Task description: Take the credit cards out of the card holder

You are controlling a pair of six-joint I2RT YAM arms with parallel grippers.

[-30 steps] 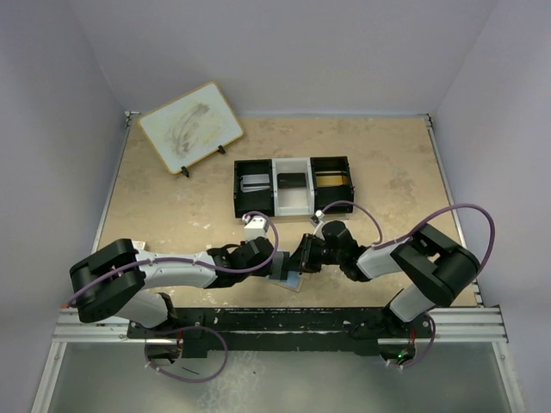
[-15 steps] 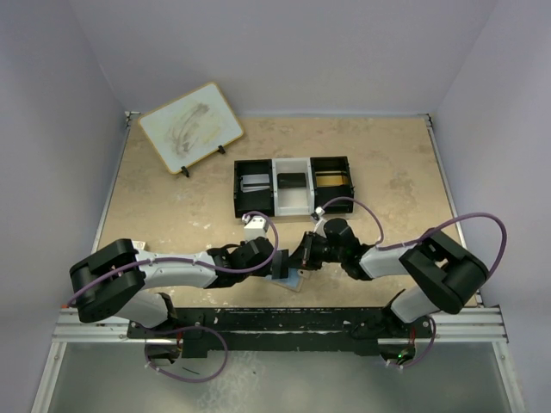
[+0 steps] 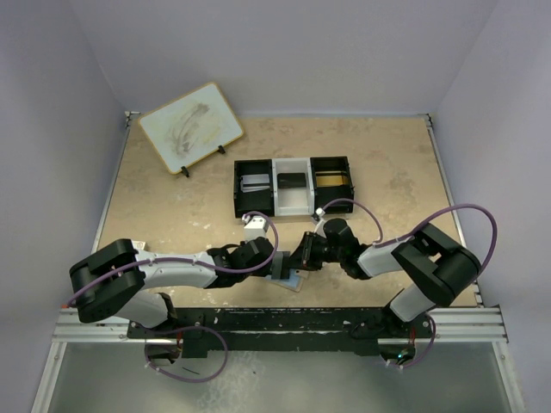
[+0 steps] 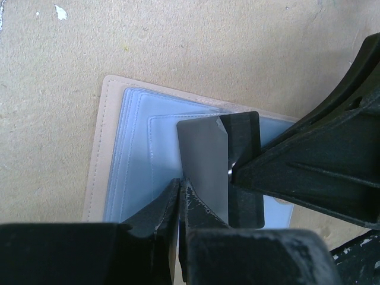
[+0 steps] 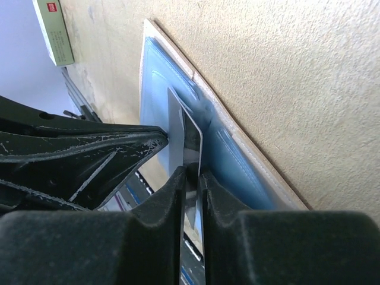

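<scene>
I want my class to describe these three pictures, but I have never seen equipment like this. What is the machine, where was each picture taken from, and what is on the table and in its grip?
It is two robot arms bolted at a table's near edge. One picture looks down from above; the other two come from a camera on each wrist. On the table are a three-compartment tray, a whiteboard, a small box and a pale-blue card holder. The right gripper pinches a grey card at the holder; the shut left gripper pinches the same card by its edge.
</scene>
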